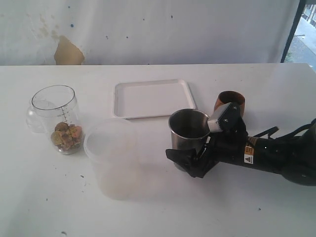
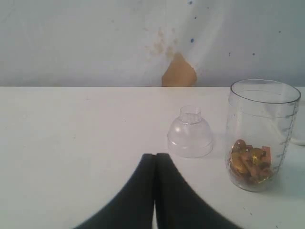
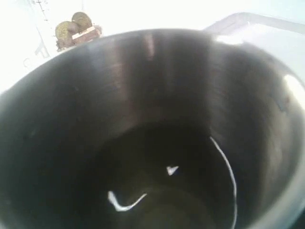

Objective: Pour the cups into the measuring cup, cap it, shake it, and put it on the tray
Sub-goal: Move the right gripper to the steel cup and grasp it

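Observation:
The clear measuring cup (image 1: pixel 57 118) (image 2: pixel 259 133) stands upright at the left, open-topped, with small brown and yellow pieces in its bottom. Its clear dome cap (image 2: pixel 190 133) (image 1: pixel 32 121) sits on the table beside it. My left gripper (image 2: pixel 155 158) is shut and empty, high over the table, short of the cap. My right gripper (image 1: pixel 190 160) is open around the lower part of the upright steel tumbler (image 1: pixel 189 129). The tumbler's dark inside (image 3: pixel 157 143) fills the right wrist view and hides the fingers. The brown wooden cup (image 1: pixel 231 101) stands behind that gripper. The white tray (image 1: pixel 153 98) lies at the back centre.
A big frosted plastic tub (image 1: pixel 116 158) stands between the measuring cup and the tumbler. The right arm (image 1: pixel 276 155) lies across the table's right side. A white wall with a brown patch (image 1: pixel 68 52) runs behind the table.

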Motion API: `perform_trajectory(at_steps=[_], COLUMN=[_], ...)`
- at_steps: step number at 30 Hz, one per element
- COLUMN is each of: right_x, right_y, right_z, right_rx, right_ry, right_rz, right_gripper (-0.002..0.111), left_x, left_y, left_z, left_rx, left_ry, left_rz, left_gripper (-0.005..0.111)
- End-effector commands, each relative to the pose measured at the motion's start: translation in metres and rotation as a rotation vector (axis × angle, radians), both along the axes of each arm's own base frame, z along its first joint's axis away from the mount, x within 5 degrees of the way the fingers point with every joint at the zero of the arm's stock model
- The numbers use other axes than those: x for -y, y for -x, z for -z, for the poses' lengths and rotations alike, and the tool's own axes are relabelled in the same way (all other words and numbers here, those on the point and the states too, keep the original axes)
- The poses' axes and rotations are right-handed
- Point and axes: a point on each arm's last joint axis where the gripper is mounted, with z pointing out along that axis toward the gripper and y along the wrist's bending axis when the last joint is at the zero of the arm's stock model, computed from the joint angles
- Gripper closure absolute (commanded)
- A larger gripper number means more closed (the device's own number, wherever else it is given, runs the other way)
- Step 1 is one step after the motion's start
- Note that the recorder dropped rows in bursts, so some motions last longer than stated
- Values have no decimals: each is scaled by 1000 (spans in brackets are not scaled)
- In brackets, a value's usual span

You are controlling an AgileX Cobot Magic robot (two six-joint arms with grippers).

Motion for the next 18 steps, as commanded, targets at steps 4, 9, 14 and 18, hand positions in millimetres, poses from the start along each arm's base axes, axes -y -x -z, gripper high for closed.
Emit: perform_trajectory(at_steps=[4,9,14,18], right_x=[0,0,-1,-1], right_y=[-2,-2,-1,-1], right_z=[-1,0,0,0], right_rx=[15,12,13,13], right_ry=[2,3,5,5], right_rz=[3,3,-4,-4], right_gripper=[3,3,3,3], left_x=[0,0,0,0], left_y=[0,0,0,0], left_z=[-2,-2,-2,-2], left_rx=[14,14,14,14], left_ry=[4,4,4,4], left_rz=[1,1,1,1], left_gripper=[107,107,107,107])
